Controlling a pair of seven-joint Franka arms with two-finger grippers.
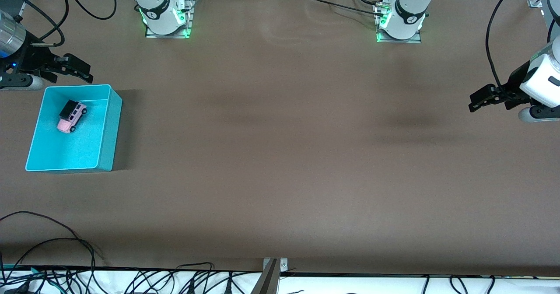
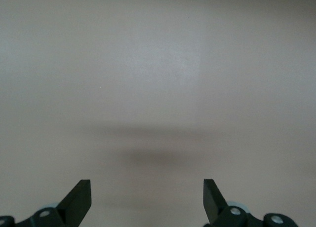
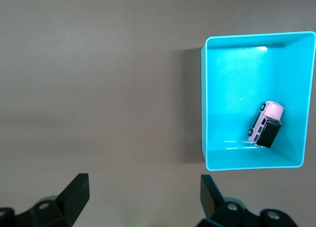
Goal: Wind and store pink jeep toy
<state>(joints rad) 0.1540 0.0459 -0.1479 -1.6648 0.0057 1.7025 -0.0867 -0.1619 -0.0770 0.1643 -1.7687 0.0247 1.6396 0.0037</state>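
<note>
The pink jeep toy (image 1: 71, 116) (image 3: 266, 130) lies inside the turquoise bin (image 1: 110, 127) (image 3: 204, 113) at the right arm's end of the table, on its wheels, in the part of the bin farther from the front camera. My right gripper (image 1: 81, 71) (image 3: 144, 190) hangs open and empty above the table just beside the bin's rim farthest from the front camera. My left gripper (image 1: 480, 101) (image 2: 147, 197) hangs open and empty over bare table at the left arm's end, where that arm waits.
The brown table (image 1: 280, 154) stretches between the two arm bases (image 1: 166, 18) (image 1: 400, 22). Loose black cables (image 1: 52, 246) trail over the table's edge nearest the front camera, toward the right arm's end.
</note>
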